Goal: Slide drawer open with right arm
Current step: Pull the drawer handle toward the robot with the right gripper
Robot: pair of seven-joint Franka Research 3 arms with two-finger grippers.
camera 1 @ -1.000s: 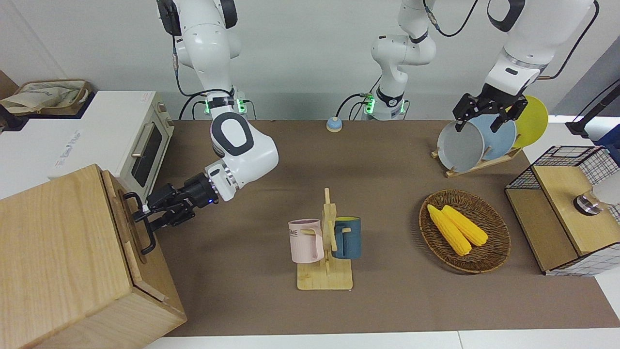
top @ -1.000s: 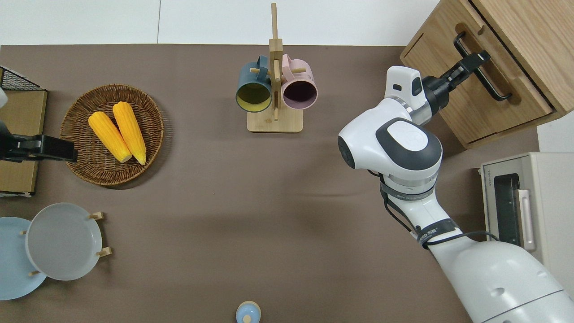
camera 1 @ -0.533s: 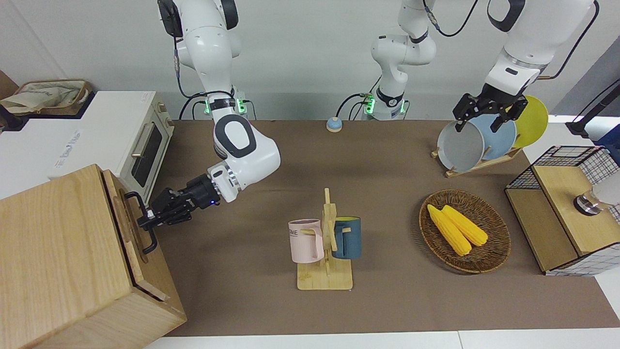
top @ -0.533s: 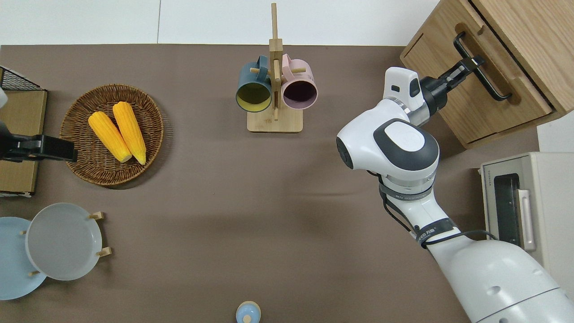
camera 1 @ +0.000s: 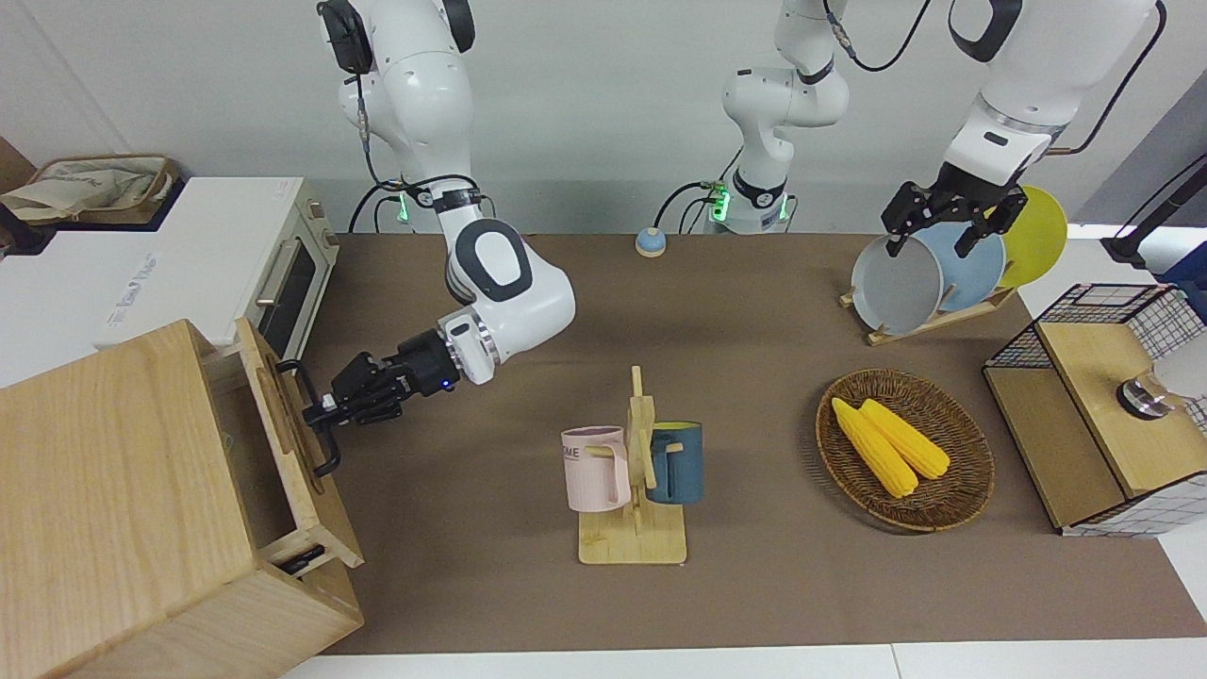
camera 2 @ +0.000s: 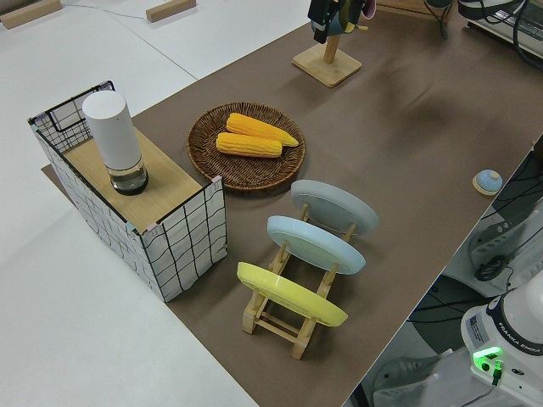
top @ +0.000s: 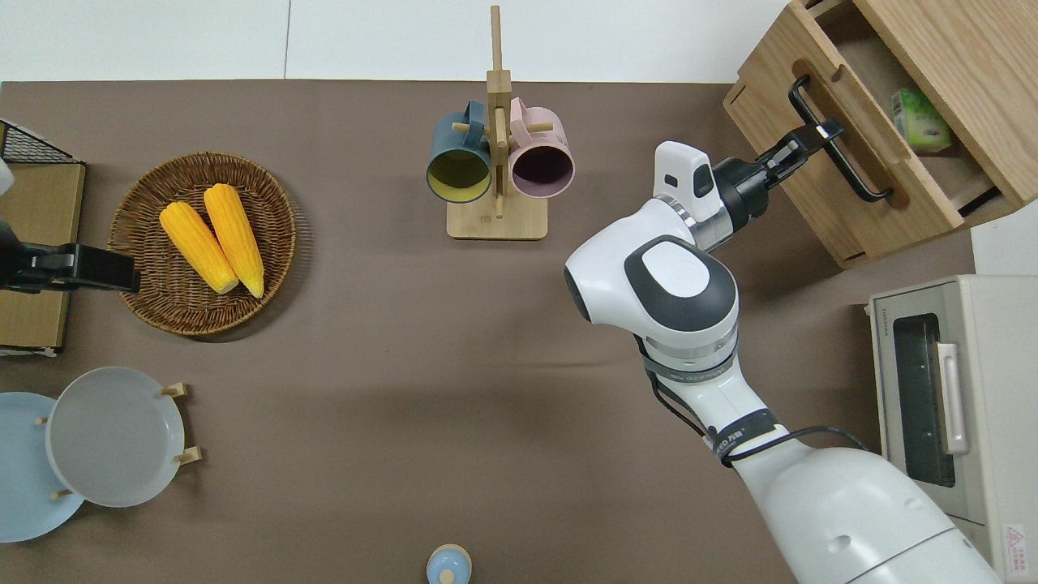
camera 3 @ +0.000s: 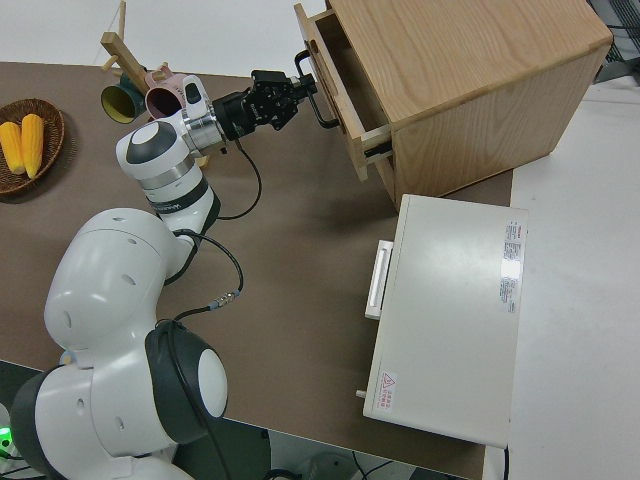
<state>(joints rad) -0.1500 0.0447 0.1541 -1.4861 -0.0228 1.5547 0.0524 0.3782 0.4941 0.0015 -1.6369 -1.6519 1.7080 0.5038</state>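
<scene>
Black metal of the handle (top: 835, 138) sits clenched in the right claw (top: 813, 135). From there outward, the drawer (top: 859, 154) stands partly pulled from its wooden box (top: 965, 73) at the table's (top: 405, 365) one o'clock corner overhead, a green packet (top: 920, 120) showing inside. I judge more pulling remains. The left arm is parked.

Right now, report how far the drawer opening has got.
Done: the right gripper is shut on the black handle, and the drawer stands partly out of the wooden box, enough to show a green packet inside. In hand: the grip on the handle. Left: the rest of the drawer's travel, then letting go. The left arm is parked.
</scene>
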